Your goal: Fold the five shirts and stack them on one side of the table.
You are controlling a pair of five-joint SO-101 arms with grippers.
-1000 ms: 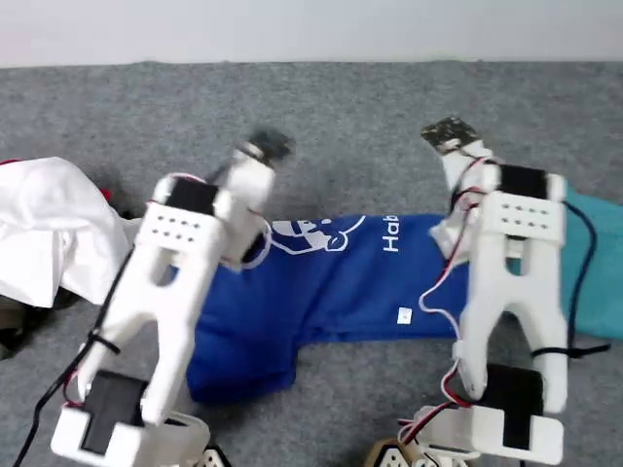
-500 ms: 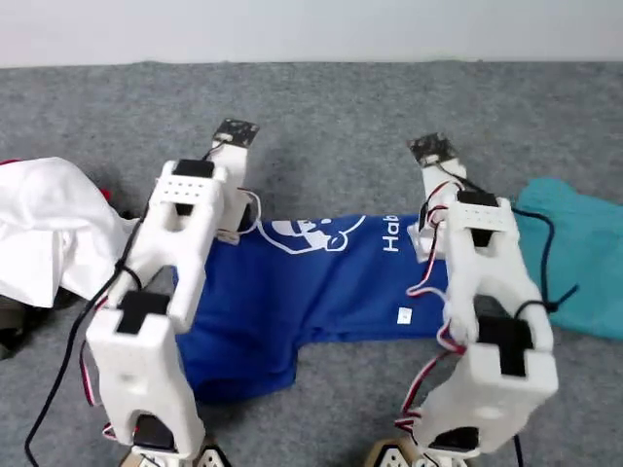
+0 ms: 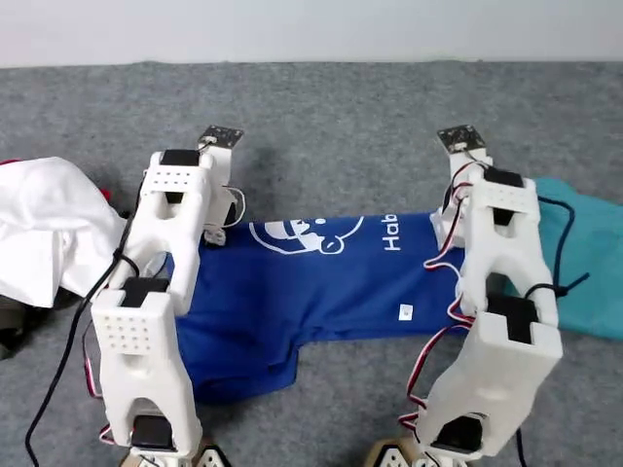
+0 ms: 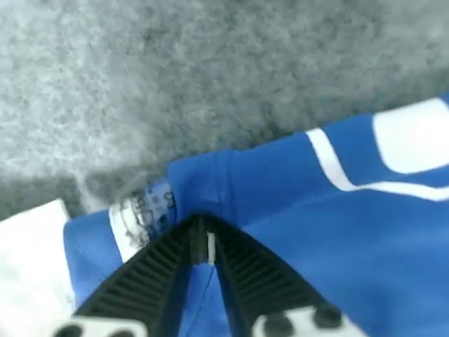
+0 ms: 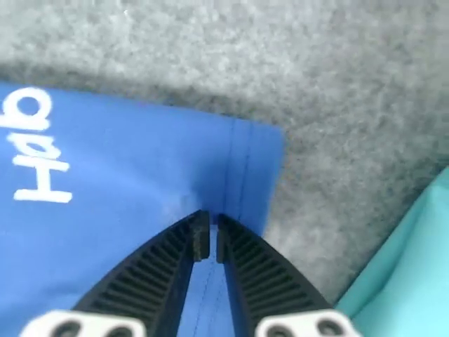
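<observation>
A blue shirt [image 3: 321,282] with a white print lies flat across the middle of the grey table, partly folded. My left gripper [image 4: 205,235] is shut on the blue shirt's [image 4: 337,232] far left corner, by its label. My right gripper [image 5: 209,230] is shut on the blue shirt's [image 5: 126,175] far right corner, near its hem. In the high view the left gripper [image 3: 216,226] and the right gripper [image 3: 446,232] stand at the two far corners. A white shirt [image 3: 49,229] lies bunched at the left. A teal shirt [image 3: 584,263] lies at the right.
The grey carpet-like table top [image 3: 331,126] stretches bare behind the shirts up to a pale wall. Both arms' bases stand at the near edge. A dark thing [image 3: 10,326] lies under the white shirt at the left edge.
Both arms have reached farther out over the table and come down onto the blue shirt's far corners. The right arm still sits partly over the teal shirt.
</observation>
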